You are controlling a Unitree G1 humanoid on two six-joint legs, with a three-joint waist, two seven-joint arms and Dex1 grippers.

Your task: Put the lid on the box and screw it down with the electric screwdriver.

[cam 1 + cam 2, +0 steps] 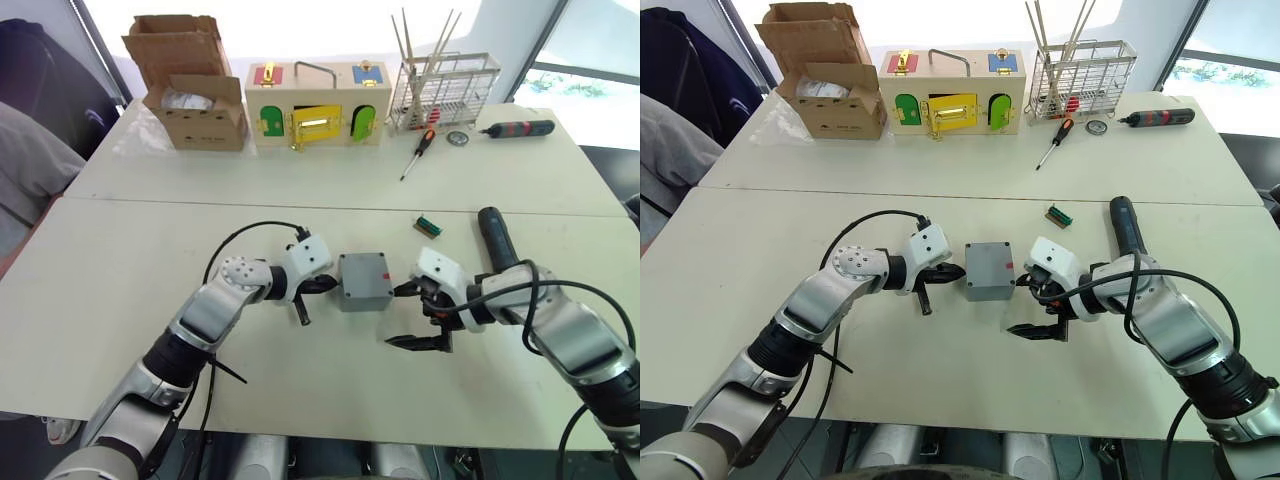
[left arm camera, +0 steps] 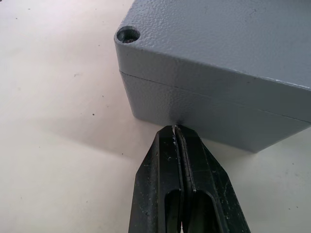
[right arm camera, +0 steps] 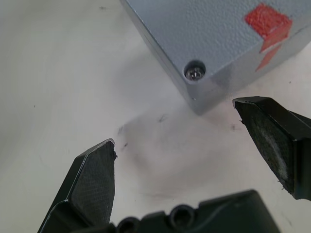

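While the box (image 1: 364, 281) sits lidded on the tabletop (image 1: 120, 270), a pincer flanks it on each side.
Left pincer (image 2: 176, 130) is clenched empty, its tips touching the box's side wall well below the lid (image 2: 218, 43) seam. Right pincer (image 3: 194, 145) is released, fingers spread wide near the corner with a screw (image 3: 195, 73) and red mark (image 3: 267, 24). The screwdriver (image 1: 497, 238) lies beside the right arm.

Two pale tables (image 1: 140, 290) stand edge to edge. The near one carries the grey box (image 1: 364, 281), the electric screwdriver (image 1: 497, 238) and a small green part (image 1: 429, 226). The far one bears a cardboard box (image 1: 195, 95), a wooden box (image 1: 318, 105), a wire rack (image 1: 443, 92), a hand screwdriver (image 1: 417, 153) and a black-and-red driver (image 1: 517, 128).
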